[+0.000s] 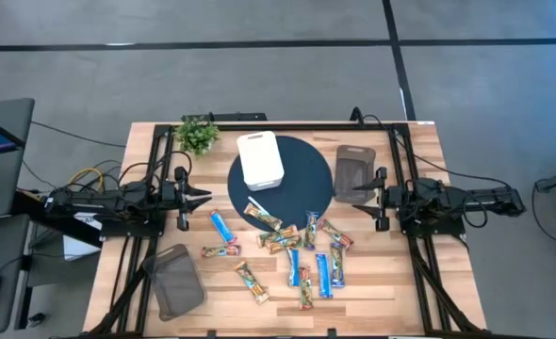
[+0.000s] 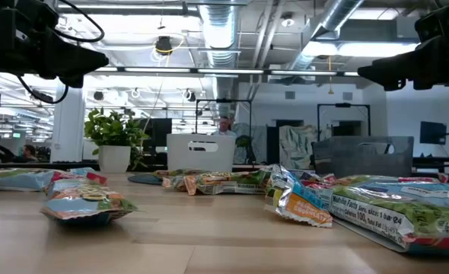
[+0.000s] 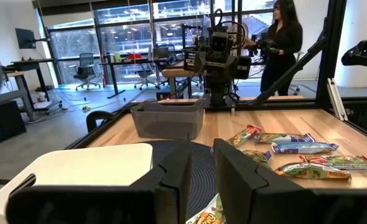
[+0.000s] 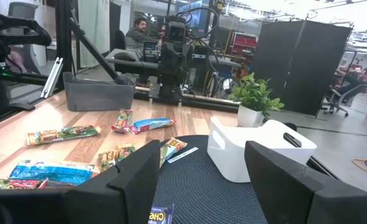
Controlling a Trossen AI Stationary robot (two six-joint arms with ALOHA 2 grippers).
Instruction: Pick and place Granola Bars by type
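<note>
A pale wooden table [image 1: 391, 282] stands on a grey floor, with an open office of desks, ceiling pipes and a few people beyond it. A dark round mat [image 1: 302, 174] lies at the table's middle toward the far side, carrying a white bin [image 1: 260, 159]; a potted plant [image 1: 197, 134] stands at the far left, a grey bin [image 1: 354, 173] at the mat's right edge, and another grey bin [image 1: 176, 280] near the near-left corner. The Granola Bars [image 1: 292, 252] lie flat and scattered over the near half of the table, from the mat's near edge outward, their long axes pointing every way: several blue ones run near-to-far, multicoloured ones lie slanted or crosswise. The left gripper [image 1: 205, 197] hangs at the left side with fingers narrowly apart, holding nothing. The right gripper [image 1: 365, 199] waits at the right, fingers wide apart and empty.
</note>
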